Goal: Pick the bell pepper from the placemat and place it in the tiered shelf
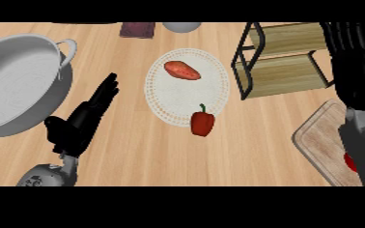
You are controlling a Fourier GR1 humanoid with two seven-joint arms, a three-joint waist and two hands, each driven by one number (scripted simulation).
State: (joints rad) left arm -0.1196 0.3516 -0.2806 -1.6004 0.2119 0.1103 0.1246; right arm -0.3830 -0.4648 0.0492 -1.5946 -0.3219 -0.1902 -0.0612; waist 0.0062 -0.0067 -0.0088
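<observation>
On the wooden counter (pixel 143 159), bell pepper (pixel 203 122) overhangs placemat (pixel 187 88); left robot hand (pixel 84 121) rests with straight fingers

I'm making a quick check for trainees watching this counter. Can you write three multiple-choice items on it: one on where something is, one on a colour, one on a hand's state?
1. Where does the bell pepper lie?
A. on the near edge of the placemat
B. on the tiered shelf
C. in the pot

2. What colour is the bell pepper?
A. green
B. yellow
C. red

3. How is the left hand?
A. curled round the pepper
B. open, holding nothing
C. pressed on the shelf

Answers:
1 A: it sits at the mat's near rim.
2 C: its body is red under a dark stem.
3 B: its fingers are straight, left of the mat.
</observation>
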